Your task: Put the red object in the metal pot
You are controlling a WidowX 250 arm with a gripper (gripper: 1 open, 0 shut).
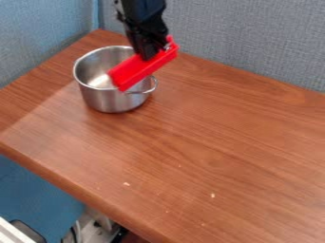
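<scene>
Wooden table (pixel 191 142) | pincer (pixel 155 49) pointing down, clamped on red object (pixel 141 66) | above metal pot (pixel 105 84)

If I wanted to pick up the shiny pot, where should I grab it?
Probably the rolled rim of the metal pot, from above on its left side, one finger inside and one outside. The right side is crowded: the red object slants over it, held by the gripper.

Light: even, soft, fairly bright | Glare: pale sheen inside the small round shiny steel pot (pixel 106 81) | Shadows: faint on the brown wooden table (pixel 191 152) beside the pot | Sharpness: low resolution, soft all over, black tool (pixel 148 47) slightly smeared
</scene>
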